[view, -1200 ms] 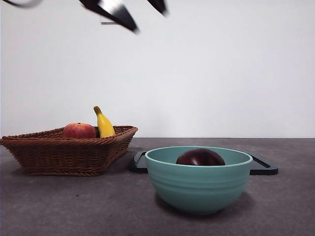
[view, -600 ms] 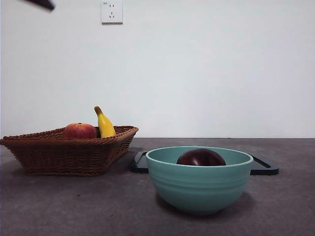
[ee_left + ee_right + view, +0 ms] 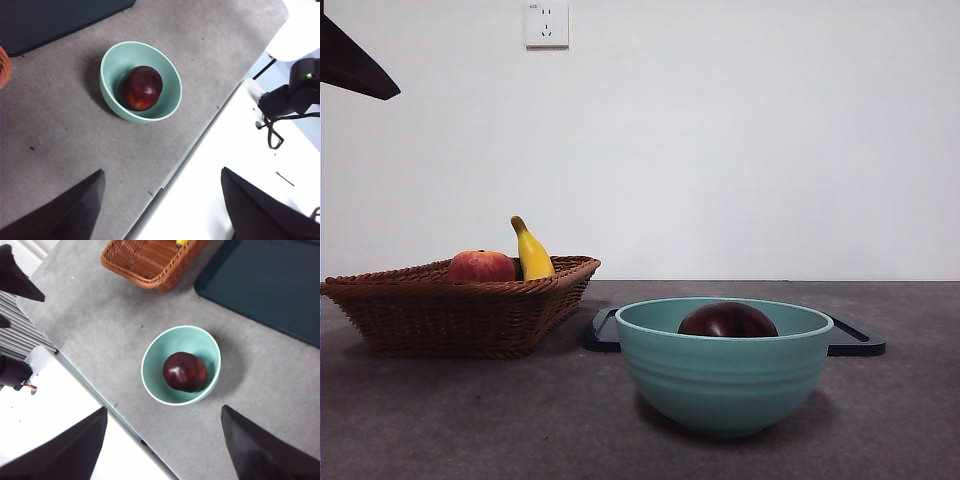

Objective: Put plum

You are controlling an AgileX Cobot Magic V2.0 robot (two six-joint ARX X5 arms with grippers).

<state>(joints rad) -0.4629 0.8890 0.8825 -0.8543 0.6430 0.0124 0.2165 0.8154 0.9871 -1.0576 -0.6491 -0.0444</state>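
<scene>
Plum (image 3: 727, 320) rests inside the teal bowl (image 3: 724, 385) on the counter (image 3: 470, 420); my left pincer (image 3: 160, 210) and right pincer (image 3: 162, 450) hang high above, both spread and empty. Little risk remains unless a descending arm nudges the bowl.

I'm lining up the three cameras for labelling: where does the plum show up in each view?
Front view: the plum peeks over the rim of the teal bowl, right of centre.
Left wrist view: the plum lies inside the bowl, on the grey table.
Right wrist view: the plum lies inside the bowl.
Shared landmark: the teal bowl.
</scene>
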